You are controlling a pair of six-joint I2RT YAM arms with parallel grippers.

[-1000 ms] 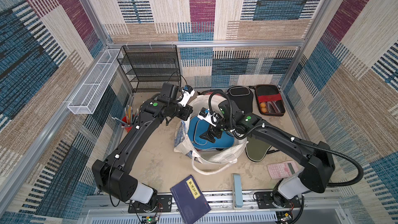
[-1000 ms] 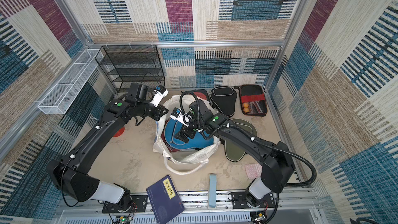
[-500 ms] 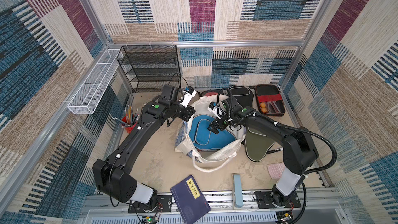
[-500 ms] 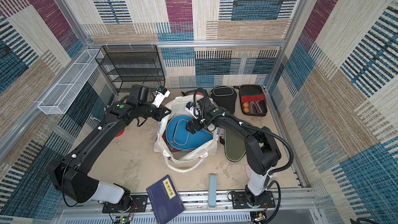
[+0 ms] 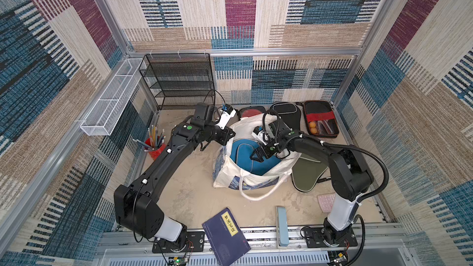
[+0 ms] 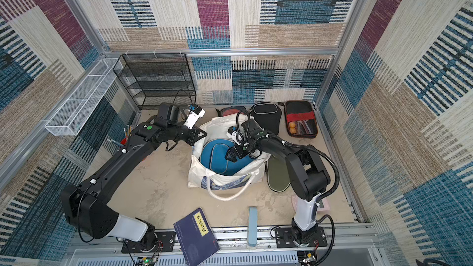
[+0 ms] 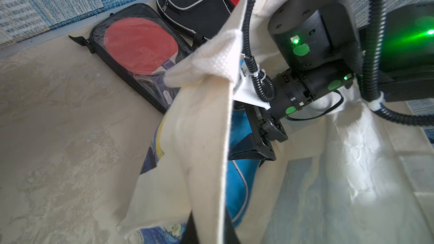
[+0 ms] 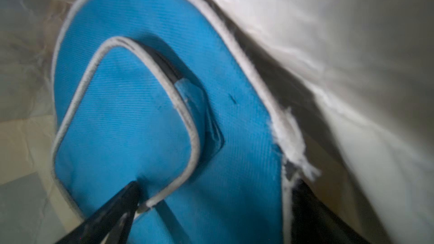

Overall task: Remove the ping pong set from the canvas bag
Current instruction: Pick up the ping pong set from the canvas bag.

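Cover [image 8: 141,113] (blue) touches right fingers [image 8: 110,212].

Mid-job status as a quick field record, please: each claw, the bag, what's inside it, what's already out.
left claw: shut on the rim of the cream canvas tote bag, holding its mouth open
right claw: inside the bag, jaws apart, one fingertip on the blue paddle-shaped zip cover
in bag: the blue cover; anything beneath is hidden
already out: olive green paddle cover, black paddle cover, black oblong case with red band, clear-fronted case holding a red paddle
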